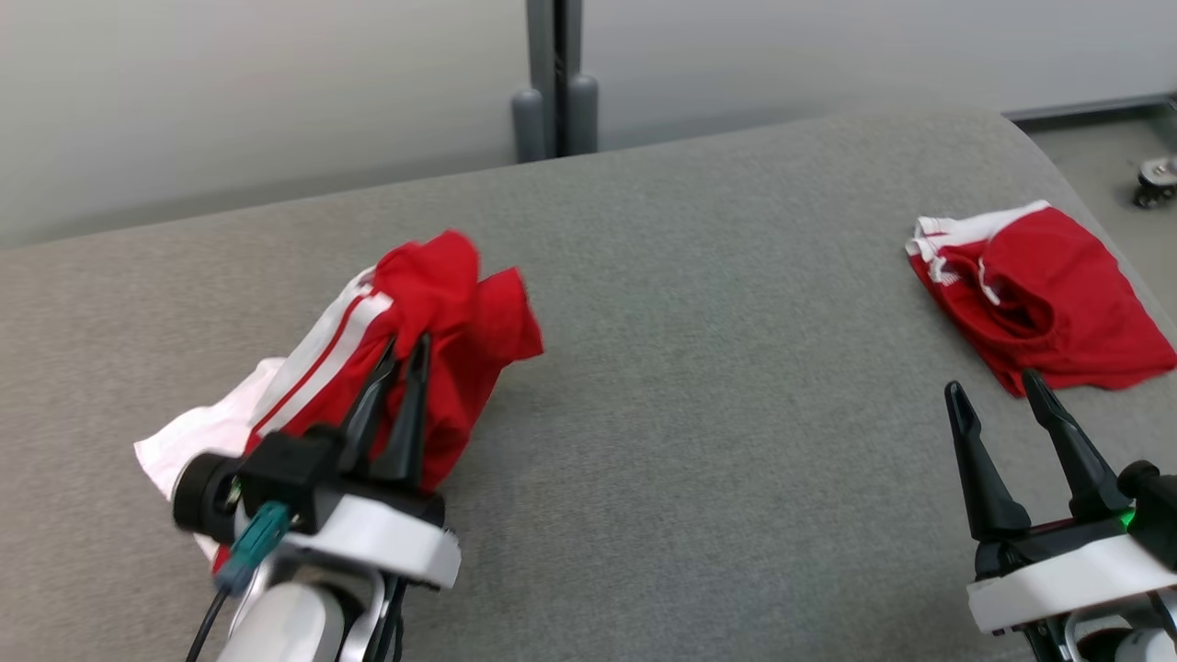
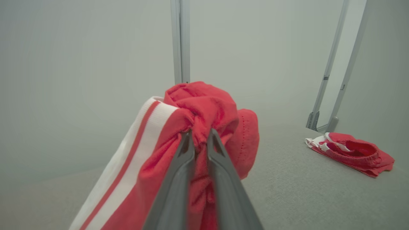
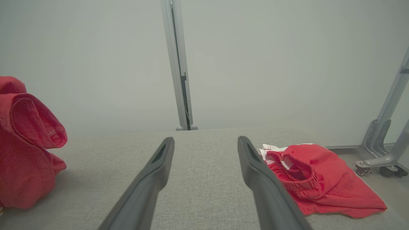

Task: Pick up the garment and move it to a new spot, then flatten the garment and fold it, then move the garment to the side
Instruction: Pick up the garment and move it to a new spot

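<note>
Garment point(image 1: 441, 294) is pinched by left gripper point(image 1: 407, 342), jaws nearly closed on a red fold. It is found at 9 o'clock on table point(image 1: 699, 386), long axis 1-to-7 o'clock, white end at 7. Right gripper point(image 1: 991, 382) is held wide open, empty, well apart at 4 o'clock.

- Soft, even, fairly bright light throughout.
- Faint shadow on the table point(image 1: 699, 368) beside the held garment point(image 1: 441, 313).
- Head view: garment and left tool point(image 1: 407, 342) smeared by motion blur.
- Wrist views hazy, low contrast, wall point(image 2: 80, 64) washed pale; posts point(image 2: 349, 64) lean at the edges.
</note>
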Robot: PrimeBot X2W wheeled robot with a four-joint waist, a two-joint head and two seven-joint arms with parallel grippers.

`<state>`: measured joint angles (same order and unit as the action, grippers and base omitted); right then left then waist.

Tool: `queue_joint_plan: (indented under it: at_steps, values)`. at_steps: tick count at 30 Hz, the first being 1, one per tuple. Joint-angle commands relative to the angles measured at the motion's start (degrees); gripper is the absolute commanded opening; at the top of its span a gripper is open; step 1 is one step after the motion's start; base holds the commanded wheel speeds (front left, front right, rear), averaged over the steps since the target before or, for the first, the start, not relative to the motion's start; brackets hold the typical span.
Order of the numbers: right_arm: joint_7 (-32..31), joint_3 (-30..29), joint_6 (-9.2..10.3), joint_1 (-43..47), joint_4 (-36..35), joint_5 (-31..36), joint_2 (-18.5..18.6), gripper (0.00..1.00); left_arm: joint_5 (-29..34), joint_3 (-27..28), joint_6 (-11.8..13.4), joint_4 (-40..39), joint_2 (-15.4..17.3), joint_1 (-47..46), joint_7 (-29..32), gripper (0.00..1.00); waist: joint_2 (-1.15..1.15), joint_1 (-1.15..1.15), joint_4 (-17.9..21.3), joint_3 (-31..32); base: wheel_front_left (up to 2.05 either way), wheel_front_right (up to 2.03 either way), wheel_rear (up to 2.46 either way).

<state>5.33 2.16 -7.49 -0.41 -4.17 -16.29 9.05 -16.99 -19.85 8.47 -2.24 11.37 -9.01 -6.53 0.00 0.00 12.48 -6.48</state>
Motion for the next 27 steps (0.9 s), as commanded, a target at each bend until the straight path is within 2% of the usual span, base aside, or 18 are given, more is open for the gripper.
queue_joint_plan:
  at_steps: [1,9,15,17,20,27]
  values:
    - [0.6,-0.1,-0.01,-0.7,0.4,-0.5,0.0,1.0,0.4,-0.1,-0.5,0.6,-0.1,-1.6,-0.1,0.0,0.0,0.0,2.4,-2.3,0.0,0.0,0.0]
    - [3.5,1.8,-0.01,-4.0,3.1,-2.5,-0.4,1.0,1.3,-5.0,-4.8,12.7,-3.8,-13.3,-0.1,0.0,0.0,0.0,8.6,-7.6,0.0,0.0,0.0]
    - [5.5,1.7,-0.01,-5.2,5.9,-3.3,-0.8,1.0,-0.1,-7.4,-6.9,23.2,-6.3,-17.1,-2.5,0.0,0.0,0.0,10.4,-9.2,0.0,0.0,0.0]
    - [6.1,1.6,-0.01,-5.1,6.5,-3.4,-0.9,1.0,-0.7,-7.8,-6.8,25.4,-7.0,-17.9,-4.1,1.0,0.0,0.0,10.4,-9.2,0.0,0.0,0.0]
    - [6.5,1.2,-0.01,-5.0,7.4,-3.1,-0.8,1.0,-1.7,-7.8,-6.2,26.8,-7.5,-17.6,-6.3,1.0,0.0,0.0,9.5,-8.5,0.0,0.0,0.0]
    - [5.9,0.6,-0.01,-4.2,7.3,-2.2,0.6,1.0,-3.4,-2.5,-1.6,22.5,-7.6,-14.7,-8.6,1.0,0.0,0.0,5.1,-6.2,0.0,0.0,0.0]
